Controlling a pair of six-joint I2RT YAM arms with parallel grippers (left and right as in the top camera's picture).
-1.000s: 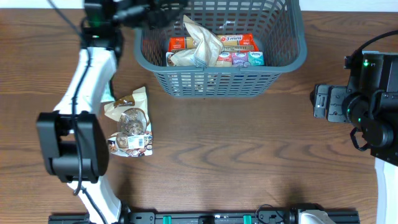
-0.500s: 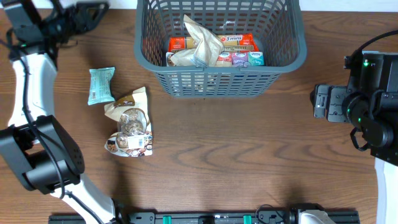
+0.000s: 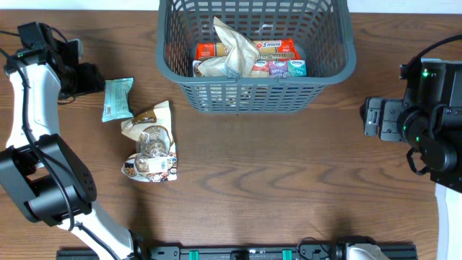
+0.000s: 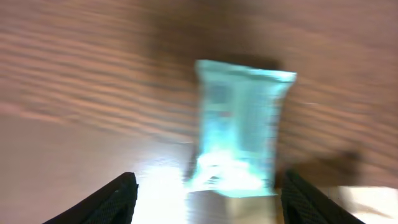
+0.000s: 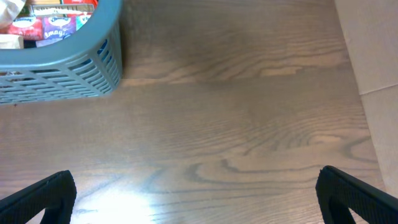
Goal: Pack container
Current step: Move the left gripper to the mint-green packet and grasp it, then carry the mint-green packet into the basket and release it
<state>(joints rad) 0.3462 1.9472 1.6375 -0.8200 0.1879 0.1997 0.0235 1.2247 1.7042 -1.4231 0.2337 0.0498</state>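
The container (image 3: 253, 94) is a dark grey lattice basket at the back middle of the table, with several snack packets (image 3: 249, 59) inside. A teal packet (image 3: 117, 99) lies flat on the wood to its left. My left gripper (image 3: 85, 76) is just left of that packet, open. In the blurred left wrist view the teal packet (image 4: 241, 130) lies ahead of my left gripper (image 4: 208, 208), not gripped. One brown cookie packet lies below the teal one. My right gripper (image 3: 369, 118) hovers open at the right, holding nothing.
The right wrist view shows a corner of the container (image 5: 68, 71), bare wood under my open right gripper (image 5: 198, 202), and the table's edge (image 5: 351, 56) at the right. The left arm's base column (image 3: 50, 180) stands at the front left.
My left arm has swung away from the basket's left rim to the far left and come down beside the teal packet, which it had covered before. The right arm has not moved.
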